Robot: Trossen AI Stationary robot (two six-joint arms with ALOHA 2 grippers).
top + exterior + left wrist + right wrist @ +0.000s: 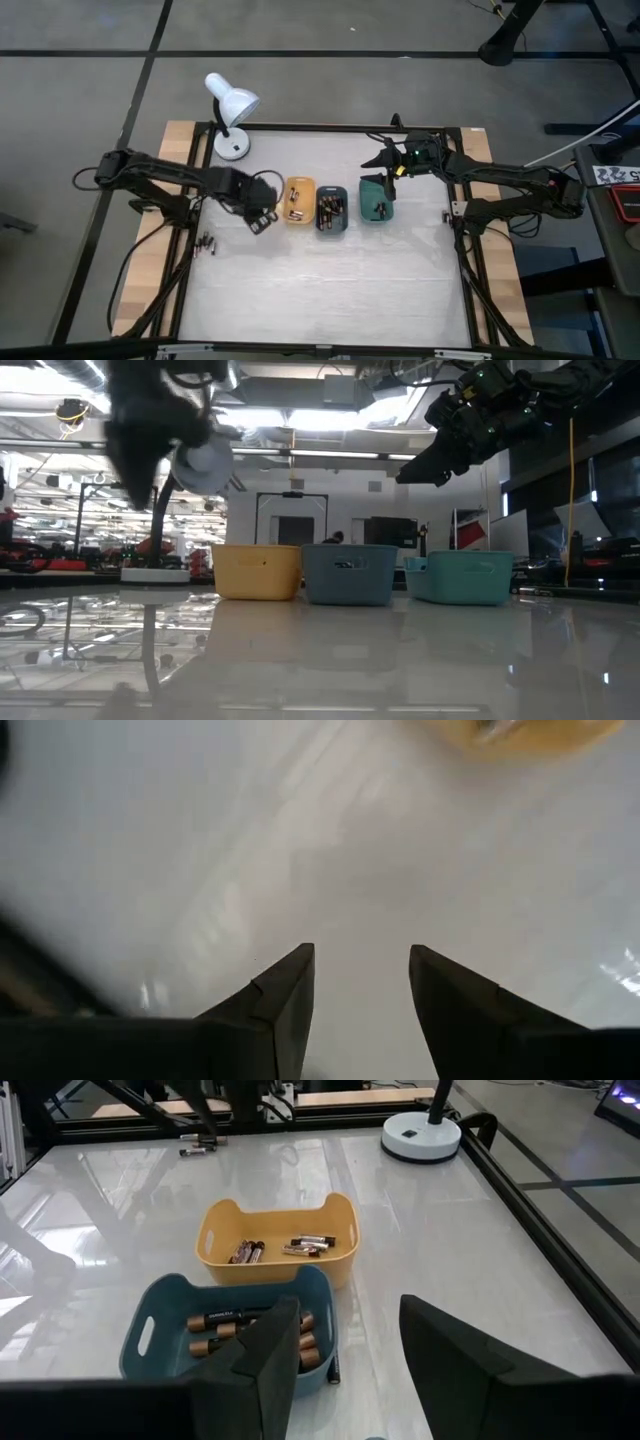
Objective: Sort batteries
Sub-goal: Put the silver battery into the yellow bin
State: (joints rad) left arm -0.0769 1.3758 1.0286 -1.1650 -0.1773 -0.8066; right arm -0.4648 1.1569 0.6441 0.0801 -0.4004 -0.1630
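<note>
Three small trays stand in a row mid-table: an orange tray (299, 200) and a dark teal tray (332, 212), both with batteries lying inside, and a green tray (377, 197). The right wrist view shows the orange tray's batteries (300, 1243) and the teal tray's batteries (235, 1325). A few loose batteries (207, 243) lie on the table toward its left edge. My left gripper (262, 220) hangs open over bare table just left of the orange tray (530, 732). My right gripper (383, 158) is open, raised above the far side of the green tray.
A white desk lamp (232, 110) stands at the table's far left corner, its base (421, 1135) on the tabletop. A black frame (330, 128) rims the table. Bare tabletop stretches along the near side in front of the trays (349, 574).
</note>
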